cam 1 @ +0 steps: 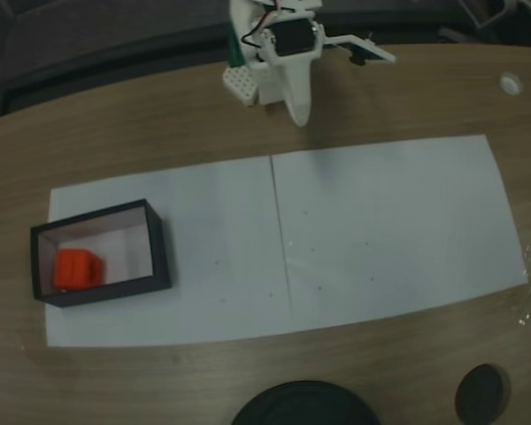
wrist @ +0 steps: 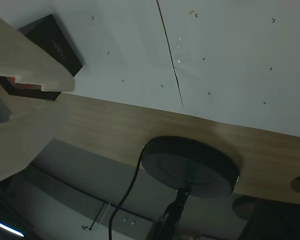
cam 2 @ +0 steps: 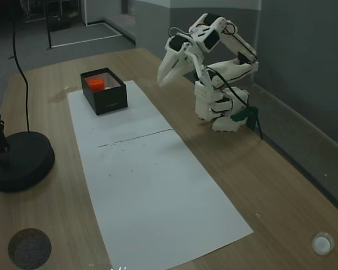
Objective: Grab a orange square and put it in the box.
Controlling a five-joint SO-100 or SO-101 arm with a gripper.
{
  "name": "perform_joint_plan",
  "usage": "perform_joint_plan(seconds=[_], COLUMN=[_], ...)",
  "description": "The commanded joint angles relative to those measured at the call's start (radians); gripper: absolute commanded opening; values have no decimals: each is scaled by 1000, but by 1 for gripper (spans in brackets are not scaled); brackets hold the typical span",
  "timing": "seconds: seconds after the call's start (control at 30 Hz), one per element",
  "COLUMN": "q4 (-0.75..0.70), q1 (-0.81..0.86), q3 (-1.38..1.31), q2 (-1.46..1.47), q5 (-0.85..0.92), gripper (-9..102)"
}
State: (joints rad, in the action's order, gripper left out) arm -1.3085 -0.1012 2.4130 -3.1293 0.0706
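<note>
The orange square [cam 1: 76, 268] lies inside the box [cam 1: 159, 252], against its left end in a fixed view; it also sits in the box [cam 2: 110, 104] as an orange square [cam 2: 96, 83] in the other fixed view. My gripper [cam 1: 297, 113] is folded back near the arm's base, well away from the box, with its fingers together and nothing between them. In the second fixed view the gripper [cam 2: 162, 82] points down over bare wood. In the wrist view the pale fingers [wrist: 30, 60] cover part of the box [wrist: 55, 42].
Two white paper sheets [cam 1: 380, 230] cover the middle of the wooden table. A black round stand base [cam 1: 305, 405] [cam 2: 19, 160] with a cable sits at the table's edge. Also on the wood are a dark disc [cam 1: 482, 391] and a small white cap [cam 1: 511, 83].
</note>
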Motion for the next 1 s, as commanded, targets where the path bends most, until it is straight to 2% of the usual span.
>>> perform_joint_plan(seconds=[0.0, 0.33, 0.53, 0.87, 0.97], q4=[26, 43, 44, 43, 23], q1=[35, 98, 84, 84, 97], q3=[6, 155, 207, 592, 589], q2=[-118, -359, -347, -347, -347], q5=[12, 14, 5, 5, -12], gripper=[0, 0, 0, 0, 0])
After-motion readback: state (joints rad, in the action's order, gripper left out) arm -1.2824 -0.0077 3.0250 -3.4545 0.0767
